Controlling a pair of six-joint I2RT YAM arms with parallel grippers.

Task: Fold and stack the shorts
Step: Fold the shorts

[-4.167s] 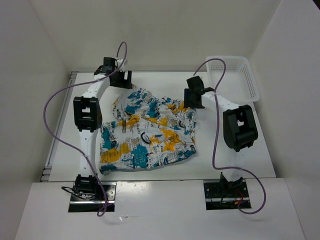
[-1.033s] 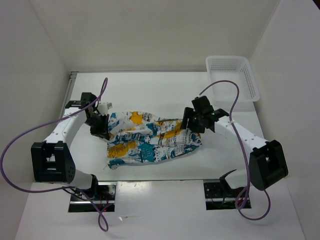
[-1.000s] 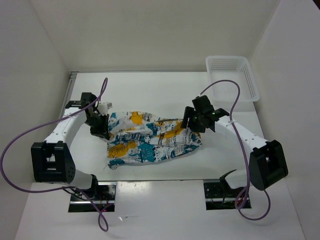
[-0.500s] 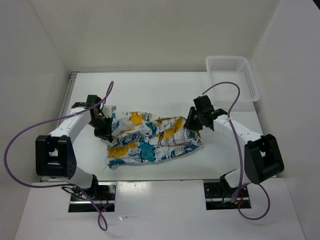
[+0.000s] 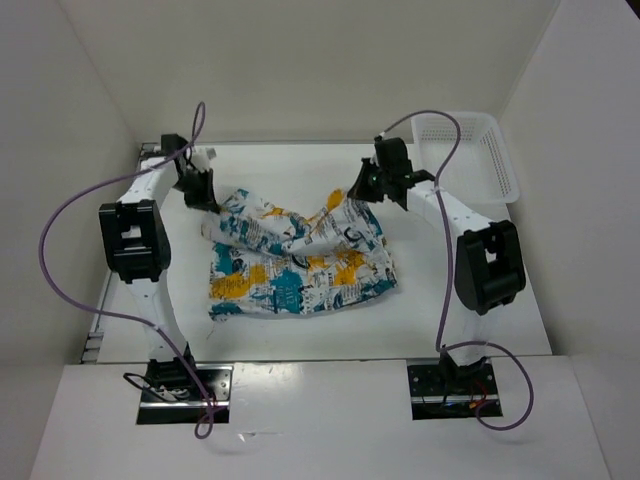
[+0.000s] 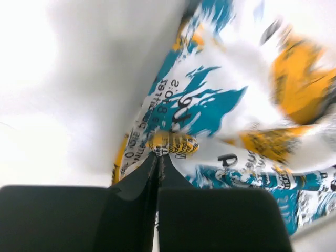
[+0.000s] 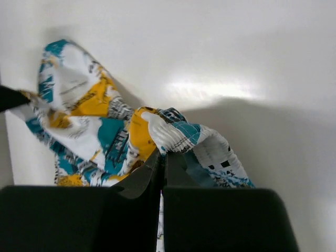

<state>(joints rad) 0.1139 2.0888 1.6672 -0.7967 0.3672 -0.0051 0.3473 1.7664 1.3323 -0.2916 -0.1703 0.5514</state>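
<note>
The shorts (image 5: 300, 265), white with teal, yellow and black print, lie across the middle of the table, their far edge lifted at both ends. My left gripper (image 5: 203, 197) is shut on the far left corner of the shorts (image 6: 173, 143). At the far right corner my right gripper (image 5: 362, 190) is shut on a bunched fold of the shorts (image 7: 168, 134). Between the two grips the cloth hangs slack and sags toward the table. In both wrist views the jaws stand pressed together with fabric pinched at their tips.
A white mesh basket (image 5: 470, 155) stands at the far right corner of the table (image 5: 420, 311). White walls close in the table at the back and both sides. Purple cables loop above both arms.
My right gripper has shut on the shorts' right corner. Both grippers have moved toward the far side of the table, lifting and pulling the shorts' far edge with them.
</note>
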